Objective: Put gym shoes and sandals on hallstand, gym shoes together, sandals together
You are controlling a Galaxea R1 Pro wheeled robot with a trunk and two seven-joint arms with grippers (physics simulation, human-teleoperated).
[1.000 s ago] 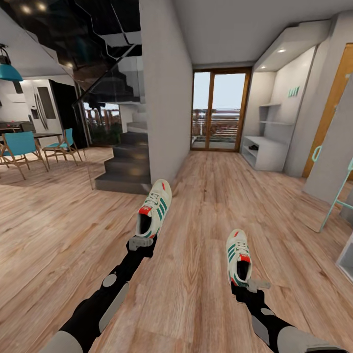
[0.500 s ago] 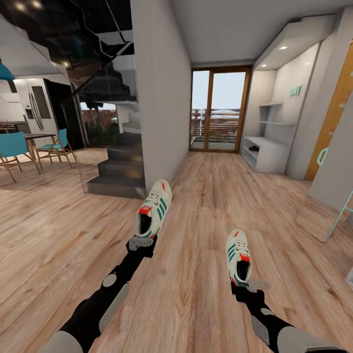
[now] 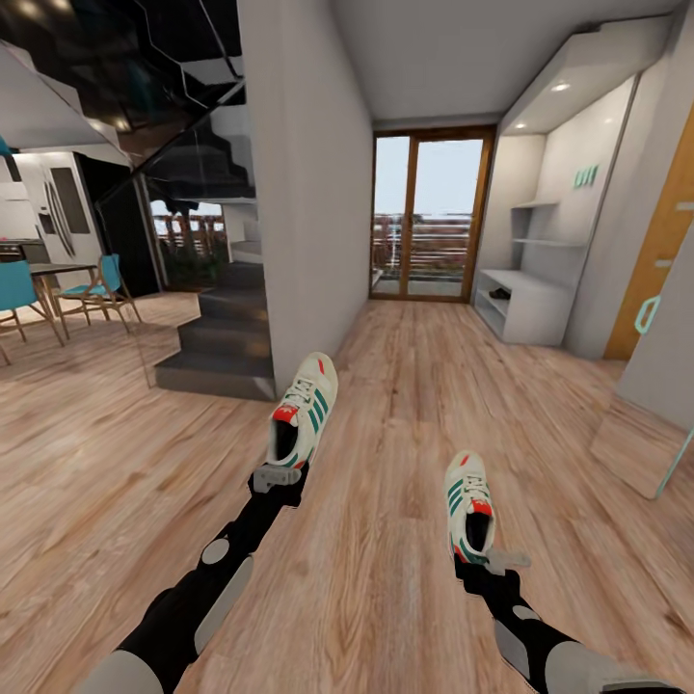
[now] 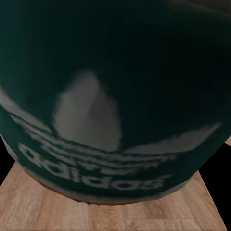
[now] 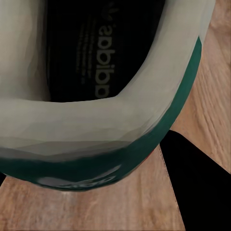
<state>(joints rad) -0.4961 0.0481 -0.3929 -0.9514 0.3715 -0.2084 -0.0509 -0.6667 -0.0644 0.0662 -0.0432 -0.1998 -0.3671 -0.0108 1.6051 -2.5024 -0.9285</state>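
Above the light brown wood-plank corridor floor [image 3: 405,405], each arm carries one white lace-up gym shoe with green side stripes and a red-orange tongue tab. The left gripper [image 3: 278,478] is clamped on the heel of the left gym shoe [image 3: 304,410]; the right gripper [image 3: 493,559] is clamped on the heel end of the right gym shoe [image 3: 468,504]. Both shoes are off the floor, well apart from each other.

The step in hand appears to be the carry: both sneakers are picked up and the robot faces down the corridor toward the white hallstand with its low bench and stepped wall shelves [image 3: 525,304], which stands against the right-hand wall near the glazed wooden balcony door [image 3: 429,217]. Something small and dark lies inside the bench, under its top; it is too small to tell what. Next, by my reckoning, the base must close on the rack, then both arms must reach over the bench and set the shoes down side by side.

Each shoe's long axis runs away from the robot, toe forward, heel at the gripper. The left one leans a little to the right with its opening toward the camera; the right one lies nearly straight, its opening upward. In the left wrist view the dark green heel with white lettering [image 4: 96,159] sits very close to the lens; the right wrist view looks over the heel collar [image 5: 110,125].
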